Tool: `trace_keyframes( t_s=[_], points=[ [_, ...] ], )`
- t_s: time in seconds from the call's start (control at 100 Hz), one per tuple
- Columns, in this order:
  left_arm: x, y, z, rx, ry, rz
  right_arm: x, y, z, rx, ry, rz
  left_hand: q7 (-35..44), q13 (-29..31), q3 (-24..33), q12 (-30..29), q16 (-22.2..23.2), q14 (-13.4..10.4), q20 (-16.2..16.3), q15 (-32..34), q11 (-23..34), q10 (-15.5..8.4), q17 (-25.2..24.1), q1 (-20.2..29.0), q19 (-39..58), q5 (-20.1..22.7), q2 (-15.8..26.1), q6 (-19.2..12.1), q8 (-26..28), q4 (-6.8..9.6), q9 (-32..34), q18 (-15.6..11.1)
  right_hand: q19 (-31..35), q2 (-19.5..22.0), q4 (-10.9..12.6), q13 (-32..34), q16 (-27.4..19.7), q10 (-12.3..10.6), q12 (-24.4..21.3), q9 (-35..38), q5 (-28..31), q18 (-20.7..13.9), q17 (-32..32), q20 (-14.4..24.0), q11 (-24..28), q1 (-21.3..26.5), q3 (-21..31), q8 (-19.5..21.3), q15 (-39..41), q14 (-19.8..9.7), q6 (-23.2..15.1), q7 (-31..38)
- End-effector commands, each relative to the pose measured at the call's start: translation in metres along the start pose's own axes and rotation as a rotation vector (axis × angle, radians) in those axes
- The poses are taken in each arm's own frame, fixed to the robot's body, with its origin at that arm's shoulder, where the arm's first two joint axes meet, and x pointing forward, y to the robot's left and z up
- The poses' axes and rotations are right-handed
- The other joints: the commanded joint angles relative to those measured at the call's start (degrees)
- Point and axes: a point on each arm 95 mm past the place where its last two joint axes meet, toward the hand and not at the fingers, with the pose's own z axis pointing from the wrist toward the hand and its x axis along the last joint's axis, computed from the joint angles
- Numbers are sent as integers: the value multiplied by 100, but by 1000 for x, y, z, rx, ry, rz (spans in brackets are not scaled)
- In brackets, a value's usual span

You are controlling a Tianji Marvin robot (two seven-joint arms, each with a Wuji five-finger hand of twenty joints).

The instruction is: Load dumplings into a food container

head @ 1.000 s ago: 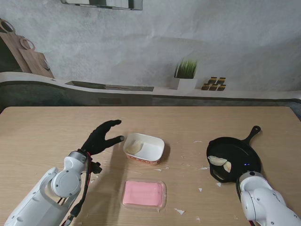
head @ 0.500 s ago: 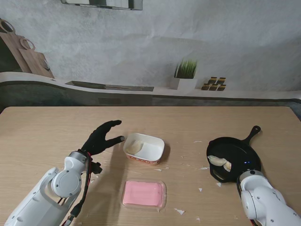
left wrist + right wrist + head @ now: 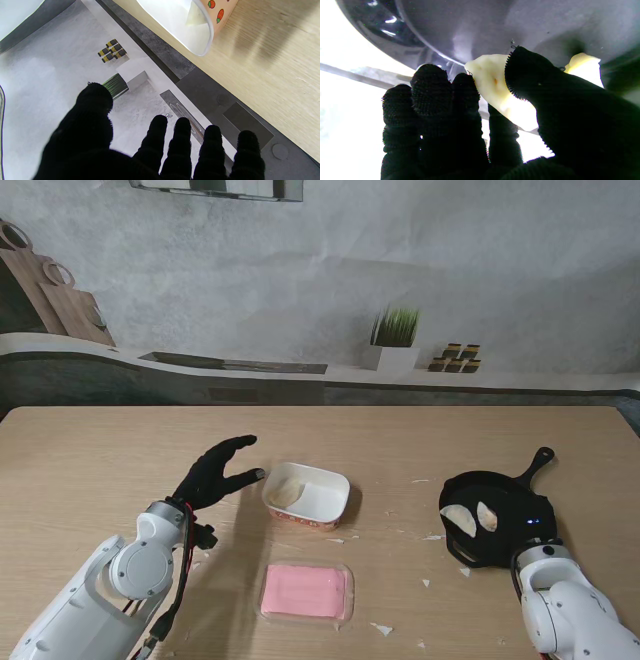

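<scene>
Dumplings sit in two places in the stand view: two pale dumplings (image 3: 470, 517) lie in the black skillet (image 3: 500, 520) at the right of the frame, and one dumpling (image 3: 285, 493) rests at the left end of the white food container (image 3: 307, 496) near the centre of the wooden surface (image 3: 400, 450). A pink lid (image 3: 306, 592) lies flat in the lower centre, nearer to me than the container, with white scraps scattered around it. The left robot hand (image 3: 215, 472), gloved in black, hangs just left of the container with fingers spread and nothing in it. The right arm rises from the lower right corner, its wrist at the skillet's near rim; the right robot hand itself is hidden there. In the left wrist view, the left robot hand's fingers (image 3: 180, 145) stand apart and bare, and the container (image 3: 185, 27), printed with small red fruit on its outer wall, fills the upper centre with a pale dumpling inside. In the right wrist view, the right robot hand (image 3: 480, 112) pinches a dumpling (image 3: 495, 85) between thumb and fingers against the skillet's dark inner wall (image 3: 475, 27), while a second dumpling (image 3: 585, 67) shows behind the thumb at the right.
</scene>
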Motion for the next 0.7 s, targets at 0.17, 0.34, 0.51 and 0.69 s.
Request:
trace_keyframes(
  t_s=[0.17,0.34,0.51,0.69],
  points=[
    [4,2,0,-14,2,-9,-11,12,-6,-85,-11,46,-120,58,-69,50,63,19,76,83,-35,65,-20,-2,-223,63,205,90,-74,123,36,96,262,101,-82,296,-5,84,151,146,571,289,-22,68,108,608,851,162,221,372,-125,436],
    [4,3,1,-14,3,-9,-9,35,-3,-161,23,148,-141,46,-82,46,59,4,71,79,-37,54,-19,0,-224,59,208,69,-82,124,28,91,297,93,-75,248,26,209,209,127,598,357,-85,111,93,703,848,209,301,497,-23,401],
    [4,2,1,-13,7,-8,9,72,4,-184,130,205,-141,39,-92,45,57,12,68,75,-36,49,-19,9,-224,66,221,79,-81,124,23,91,305,101,-71,243,28,197,226,122,606,356,-88,130,86,707,825,232,320,477,-30,378],
    [3,0,-1,-4,8,-10,48,107,19,-169,257,252,-145,34,-101,45,56,4,65,73,-35,38,-15,15,-223,59,228,75,-81,124,20,83,304,118,-73,248,29,185,234,122,598,331,-76,137,81,692,812,249,331,469,-51,361]
  ],
)
